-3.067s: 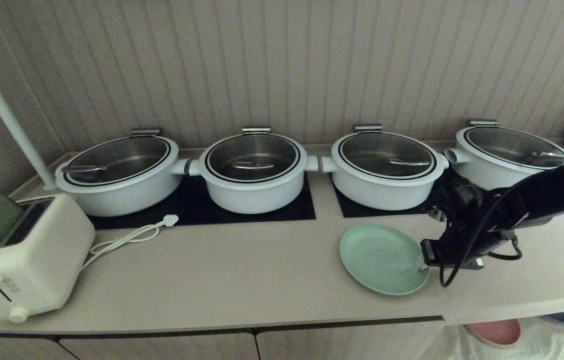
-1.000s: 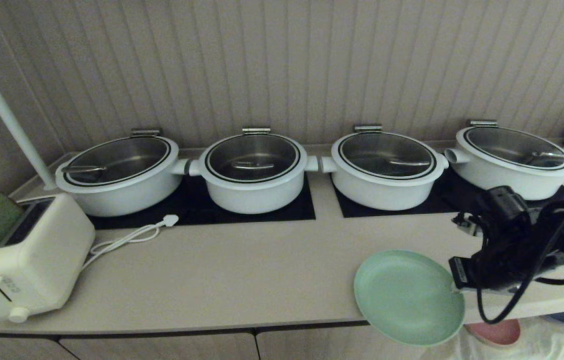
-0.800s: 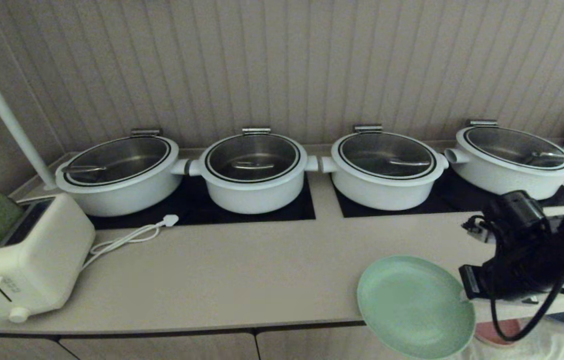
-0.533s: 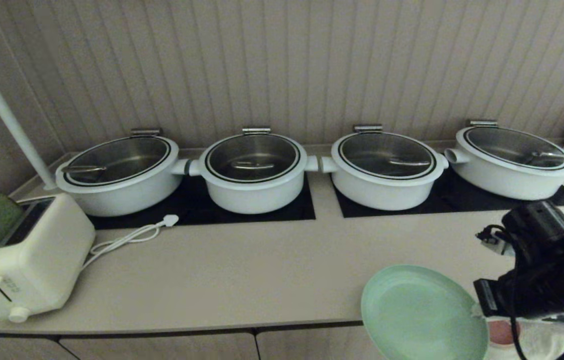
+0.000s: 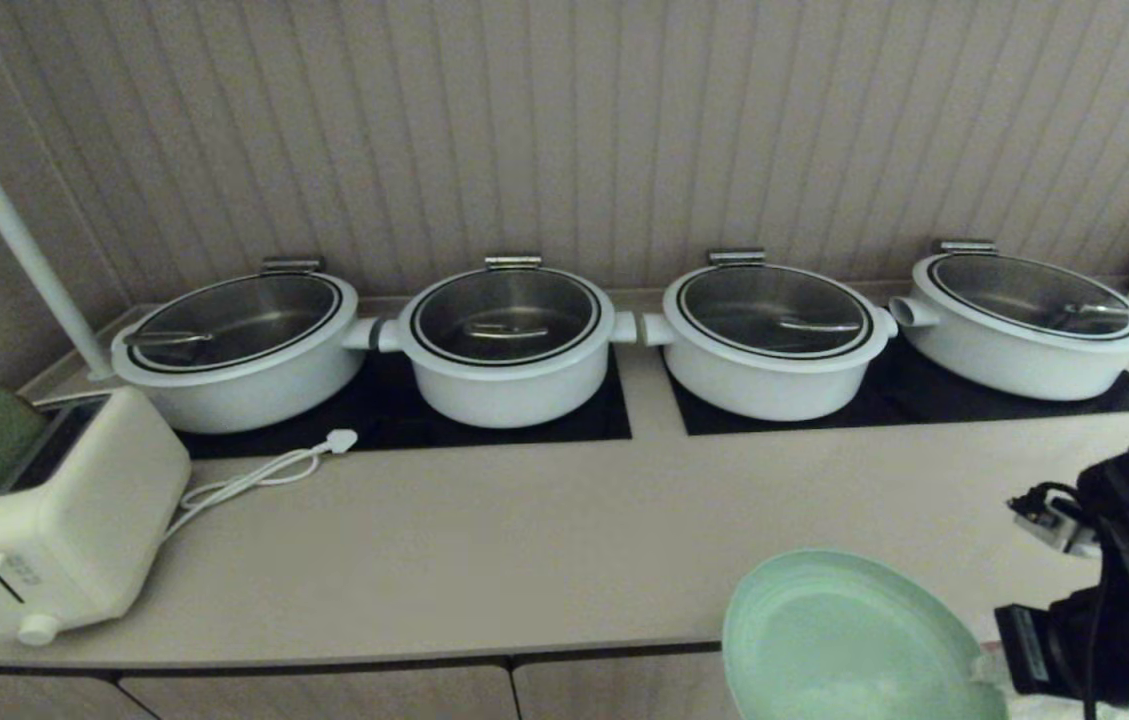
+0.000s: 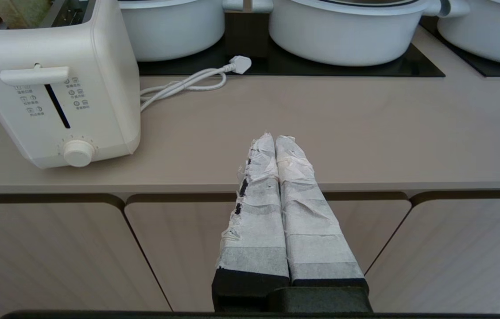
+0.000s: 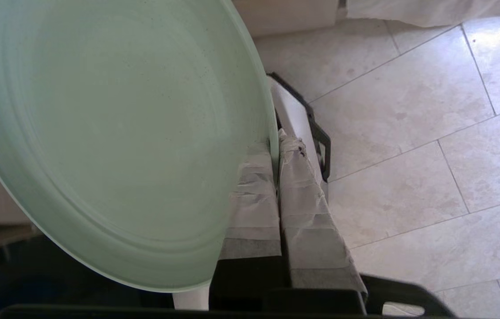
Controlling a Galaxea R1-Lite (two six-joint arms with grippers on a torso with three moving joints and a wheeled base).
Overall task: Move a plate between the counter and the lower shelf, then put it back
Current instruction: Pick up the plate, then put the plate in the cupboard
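A: Plate [image 5: 854, 650] is off the counter [image 5: 524, 540], hanging past the front edge at the near right, tilted, lower part cut off in the head view. Right gripper [image 7: 276, 146] is clenched on its rim, taped fingers [image 7: 254, 195] pinching the edge.

B: What's under it?

A: Right wrist view shows the plate [image 7: 112, 133] over tiled floor [image 7: 409, 133]. Can't see the lower shelf from here.

B: Left side?

A: Left gripper [image 6: 275, 138] sits low in front of the cabinet doors [image 6: 77, 248], fingers pressed together, holding nothing, aimed at the counter edge.

B: Counter contents, front to back?

A: Toaster [image 5: 44, 530] at the near left, with its white cord [image 5: 264, 475] lying loose beside it. Behind that, black hob panels [image 5: 404, 415], four white pots [image 5: 509, 345] in a row on them. Ribbed wall panel [image 5: 564, 130] at the back.
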